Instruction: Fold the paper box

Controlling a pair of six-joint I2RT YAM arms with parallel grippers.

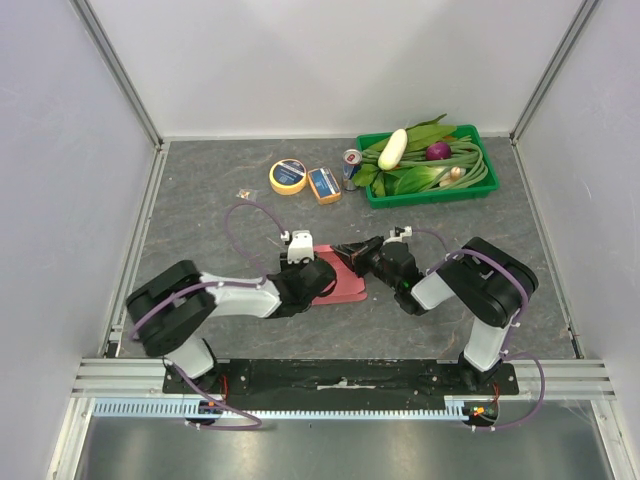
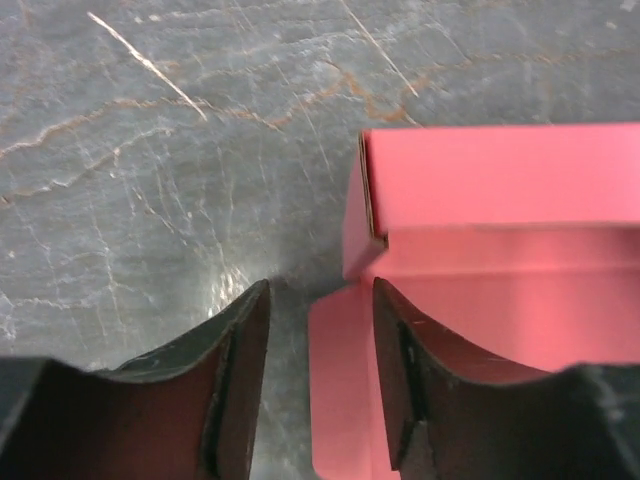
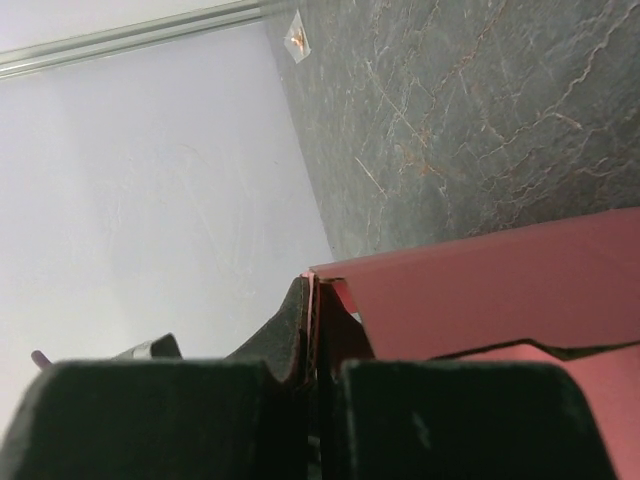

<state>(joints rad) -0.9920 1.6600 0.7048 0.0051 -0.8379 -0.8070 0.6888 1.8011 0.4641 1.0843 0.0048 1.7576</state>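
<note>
Top view: green tray (image 1: 430, 199) at the far right of the tabletop (image 1: 220, 230), holding a white gourd (image 1: 392, 149), a red onion (image 1: 438, 151), long green beans (image 1: 470, 170) and leaves. The paper box (image 1: 345, 285) lies at centre, its long axis unclear beneath two low, bent arms whose left gripper (image 1: 318, 268) and right gripper (image 1: 348, 252) meet over it. Left wrist view: fingers (image 2: 400, 390) spread, one above bare tabletop and one above flat card, with the box's raised wall running crosswise just ahead. Right wrist view: fingers (image 3: 292, 335) pressed together, pinching a pink flap's edge.

Matt paper box (image 2: 500, 180), glossy table (image 2: 150, 200)
</note>
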